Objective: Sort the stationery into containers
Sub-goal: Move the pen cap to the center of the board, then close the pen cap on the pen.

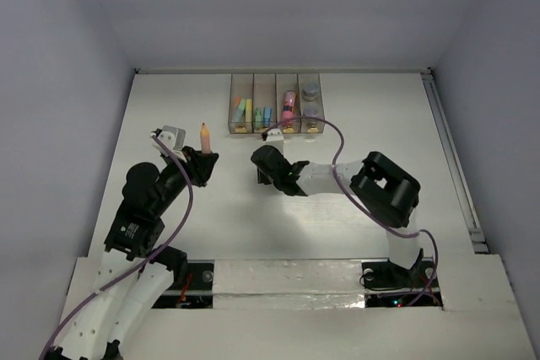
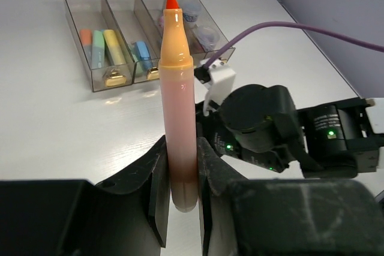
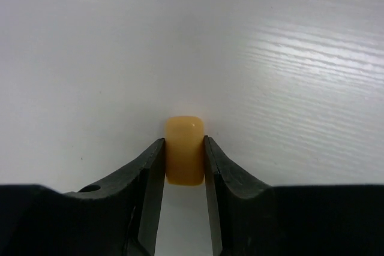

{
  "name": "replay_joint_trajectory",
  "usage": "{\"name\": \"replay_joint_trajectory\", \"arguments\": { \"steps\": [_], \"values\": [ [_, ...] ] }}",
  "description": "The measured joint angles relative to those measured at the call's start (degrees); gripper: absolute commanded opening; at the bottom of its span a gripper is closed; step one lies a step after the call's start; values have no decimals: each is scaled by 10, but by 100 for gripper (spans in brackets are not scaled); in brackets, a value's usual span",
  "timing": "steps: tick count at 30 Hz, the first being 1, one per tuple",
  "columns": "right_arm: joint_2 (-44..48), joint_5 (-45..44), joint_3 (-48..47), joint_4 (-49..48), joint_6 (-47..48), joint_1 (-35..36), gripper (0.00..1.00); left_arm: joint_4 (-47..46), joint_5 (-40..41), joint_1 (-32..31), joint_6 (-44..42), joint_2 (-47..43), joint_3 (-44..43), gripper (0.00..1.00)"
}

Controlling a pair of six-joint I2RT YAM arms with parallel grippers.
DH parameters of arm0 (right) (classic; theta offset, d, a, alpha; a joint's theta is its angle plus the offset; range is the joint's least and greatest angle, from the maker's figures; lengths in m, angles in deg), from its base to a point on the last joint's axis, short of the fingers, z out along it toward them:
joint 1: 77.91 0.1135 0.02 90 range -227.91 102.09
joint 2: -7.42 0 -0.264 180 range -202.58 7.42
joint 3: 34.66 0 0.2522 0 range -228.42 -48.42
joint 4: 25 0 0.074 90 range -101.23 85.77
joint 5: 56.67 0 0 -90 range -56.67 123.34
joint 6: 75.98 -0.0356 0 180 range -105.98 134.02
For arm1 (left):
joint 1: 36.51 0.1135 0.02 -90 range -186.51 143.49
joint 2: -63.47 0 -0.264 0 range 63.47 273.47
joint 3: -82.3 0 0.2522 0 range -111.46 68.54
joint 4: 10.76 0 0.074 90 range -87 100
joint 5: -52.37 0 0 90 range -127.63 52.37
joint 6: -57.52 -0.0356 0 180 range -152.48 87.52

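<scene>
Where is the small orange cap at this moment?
In the right wrist view, the orange cap is pinched in the right gripper; from above, that gripper is just in front of the bins, right of the marker.

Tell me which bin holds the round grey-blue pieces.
The rightmost bin in the top view; only it holds round pieces.

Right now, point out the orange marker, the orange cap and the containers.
orange marker (image 2: 179,106): left wrist view, barrel.
orange cap (image 3: 185,148): right wrist view, front face.
containers (image 1: 264,90): top external view, bare floor.
</scene>
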Motion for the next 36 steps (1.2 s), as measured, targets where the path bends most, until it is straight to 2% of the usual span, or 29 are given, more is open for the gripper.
{"name": "replay_joint_trajectory", "arguments": {
  "steps": [2,4,13,24,27,33,35,36],
  "values": [
    [19,4,28,-7,-11,0,49,0,-3,0,0,5,0,0],
    [31,6,41,-6,-13,0,54,0,-5,0,0,8,0,0],
    [21,8,7,45,7,0,54,0,-10,0,0,14,0,0],
    [-10,-3,-53,112,32,0,48,0,-14,6,0,15,0,0],
    [-17,-7,-63,120,34,0,43,0,-15,7,0,15,0,0],
    [-25,-11,-75,124,34,0,24,0,-16,7,0,17,0,0],
    [-25,-16,-75,124,33,0,11,0,-16,7,0,19,0,0],
    [-25,-18,-76,124,33,0,10,0,-17,7,0,20,0,0]
  ]
}}
